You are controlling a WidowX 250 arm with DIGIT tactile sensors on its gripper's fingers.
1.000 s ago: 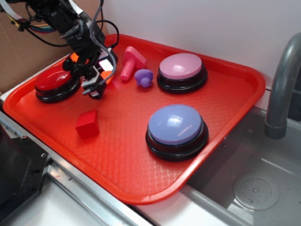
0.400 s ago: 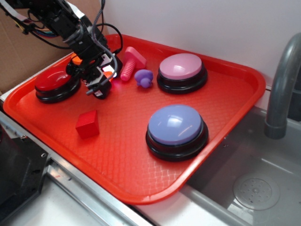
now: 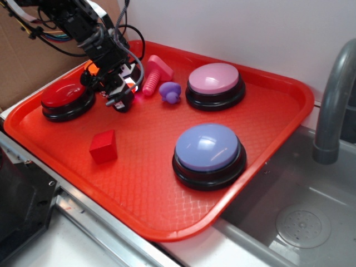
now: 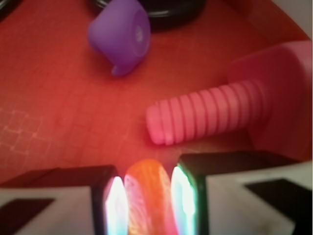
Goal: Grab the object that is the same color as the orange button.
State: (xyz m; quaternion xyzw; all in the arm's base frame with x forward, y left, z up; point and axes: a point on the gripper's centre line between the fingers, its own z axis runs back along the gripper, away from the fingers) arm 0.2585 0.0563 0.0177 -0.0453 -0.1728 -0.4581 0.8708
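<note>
In the wrist view my gripper (image 4: 146,172) is shut on the small glossy orange crescent (image 4: 146,203), which sits squeezed between the two lit pads (image 4: 115,205). In the exterior view the gripper (image 3: 122,100) is low over the back left of the red tray (image 3: 144,183), between the red-topped button (image 3: 64,97) and the pink bolt (image 3: 153,75). The crescent is mostly hidden by the fingers there. The orange button is almost wholly hidden behind the arm; only a sliver of orange (image 3: 89,67) shows. I cannot tell whether the crescent touches the tray.
The pink bolt (image 4: 210,115) lies just ahead of the jaws, with a small purple piece (image 4: 122,34) beyond it. On the tray also stand a red cube (image 3: 103,146), a pink button (image 3: 214,84) and a lilac button (image 3: 208,153). A sink and faucet (image 3: 334,105) lie to the right.
The gripper has shifted a little to the right and toward the back of the tray, nearer the pink bolt. The other things have not moved.
</note>
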